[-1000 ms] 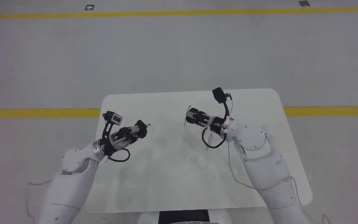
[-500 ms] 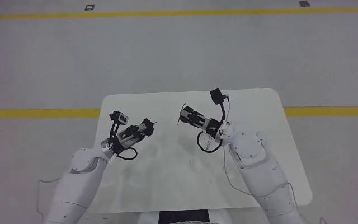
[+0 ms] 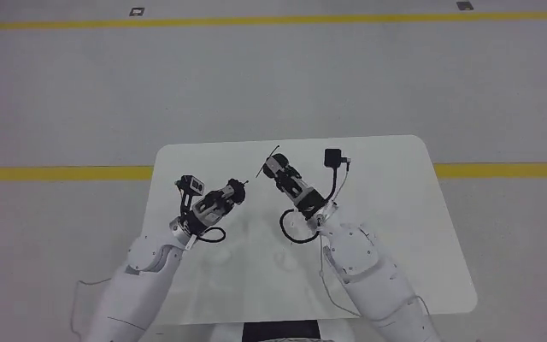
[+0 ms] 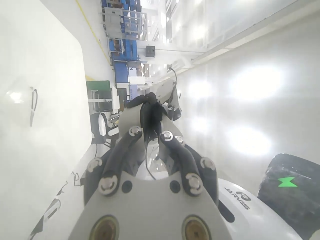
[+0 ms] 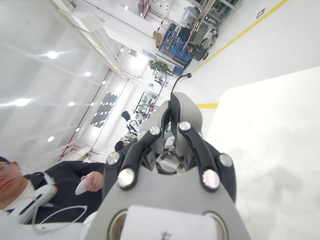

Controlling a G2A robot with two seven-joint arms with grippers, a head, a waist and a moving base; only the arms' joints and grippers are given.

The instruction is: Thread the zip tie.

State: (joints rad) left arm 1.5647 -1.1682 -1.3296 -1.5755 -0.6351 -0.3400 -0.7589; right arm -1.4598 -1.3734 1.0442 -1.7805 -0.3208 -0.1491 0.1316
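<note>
lining up for the insertion, seemingly: the right claw [image 3: 271,168] is clamping the zip tie [image 3: 275,154] above the table [image 3: 385,171], and the left claw [image 3: 238,188] is pinching a black piece [image 4: 150,106] near it. next, the tip is needing careful aiming into the slot.

Count, standing at the table.
Table [image 3: 393,256]: 1.
Grippers: 2, namely left gripper [image 3: 237,190] and right gripper [image 3: 270,167].
Black zip tie lengths visible: 2, namely left strip [image 4: 150,112] and right strip [image 5: 175,106]. Whether these are one tie or two, cannot tell.
Thin dark loop [image 4: 33,106] lying on the table: 1.
Yellow floor lines [image 3: 256,19]: 2.
Dark floor markers [image 3: 137,11]: 2.
</note>
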